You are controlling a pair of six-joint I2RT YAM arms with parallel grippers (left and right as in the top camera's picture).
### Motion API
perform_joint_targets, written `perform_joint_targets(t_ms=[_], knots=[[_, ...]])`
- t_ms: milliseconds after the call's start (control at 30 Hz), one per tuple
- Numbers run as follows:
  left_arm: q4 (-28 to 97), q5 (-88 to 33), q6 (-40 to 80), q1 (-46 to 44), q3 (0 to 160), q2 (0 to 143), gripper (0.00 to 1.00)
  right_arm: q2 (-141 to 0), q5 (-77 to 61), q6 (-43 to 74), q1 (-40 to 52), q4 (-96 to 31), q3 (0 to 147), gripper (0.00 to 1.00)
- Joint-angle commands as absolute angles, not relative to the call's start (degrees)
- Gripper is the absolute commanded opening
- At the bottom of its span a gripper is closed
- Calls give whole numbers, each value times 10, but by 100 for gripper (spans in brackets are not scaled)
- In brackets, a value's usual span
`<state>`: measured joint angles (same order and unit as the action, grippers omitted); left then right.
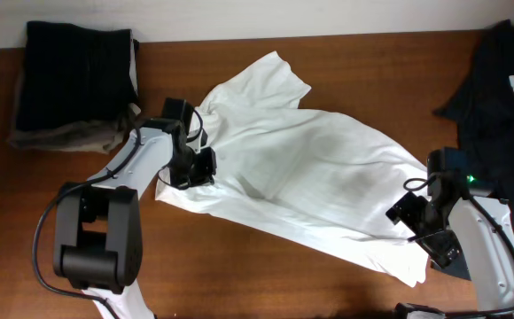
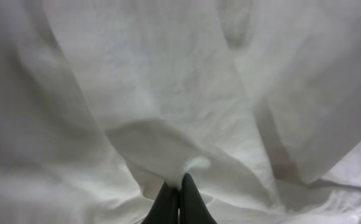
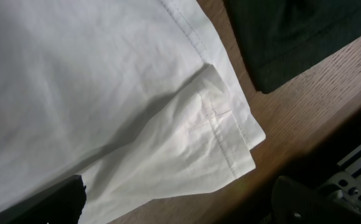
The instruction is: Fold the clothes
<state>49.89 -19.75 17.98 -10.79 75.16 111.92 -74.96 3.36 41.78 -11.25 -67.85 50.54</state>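
The clothes, a wrinkled white T-shirt [image 1: 310, 186], lie spread across the middle of the table. My left gripper [image 1: 199, 168] is at the shirt's left edge. In the left wrist view it [image 2: 180, 182] is shut, with a raised fold of the white cloth [image 2: 168, 143] pinched between its dark fingertips. Over the shirt's lower right corner my right gripper [image 1: 424, 229] stands open. In the right wrist view its [image 3: 180, 202] fingers [image 3: 56, 202] stand wide apart with nothing between them, just short of the stitched hem corner [image 3: 224, 143].
A folded stack of dark clothes [image 1: 75, 84] sits at the back left. Another dark garment [image 1: 501, 75] lies at the back right, close to the shirt's hem [image 3: 292, 37]. Bare wood table [image 1: 266, 275] shows along the front.
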Motion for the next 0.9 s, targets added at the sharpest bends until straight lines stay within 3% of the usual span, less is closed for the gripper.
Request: perform_joint_targets(t_ms=[0,867], knots=[[484,-204,171,-109,764,1123,1,-752,32,418,-109,-674,506,99],[287,-210,167,-219,777,1123,1,-752,32,418,-109,-675,506,99]])
